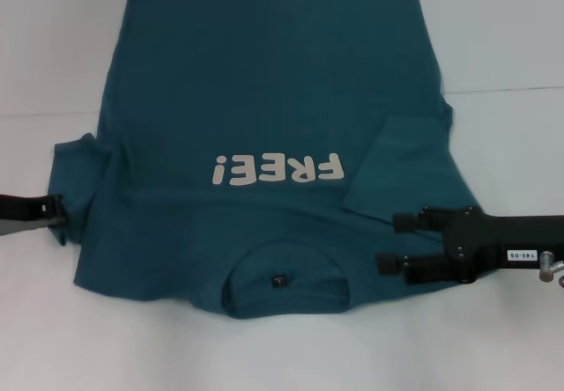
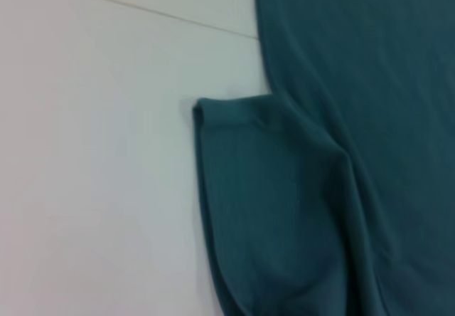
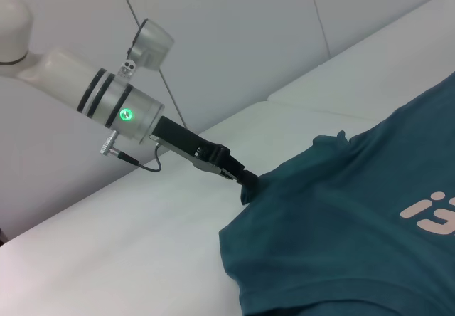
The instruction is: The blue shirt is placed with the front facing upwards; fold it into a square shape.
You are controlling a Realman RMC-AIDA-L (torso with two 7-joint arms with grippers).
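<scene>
The blue shirt (image 1: pixel 264 100) lies flat on the white table, front up, its white "FREE!" lettering (image 1: pixel 276 169) reading upside down and the collar with its dark tag (image 1: pixel 279 280) nearest me. One sleeve (image 1: pixel 397 162) is folded inward onto the body. The other sleeve (image 2: pixel 270 209) lies bunched on the opposite side. My left gripper (image 1: pixel 58 213) sits at that sleeve's near corner, shut on the fabric, which peaks up at the left gripper's tip (image 3: pixel 247 186). My right gripper (image 1: pixel 390 242) hovers open over the shoulder beside the collar, holding nothing.
The white table (image 1: pixel 493 39) has a seam line (image 1: pixel 507 90) running across behind the shirt's middle. A pale panelled wall (image 3: pixel 234 38) stands beyond the table's left side. The left arm (image 3: pixel 106 95) reaches in low over the table edge.
</scene>
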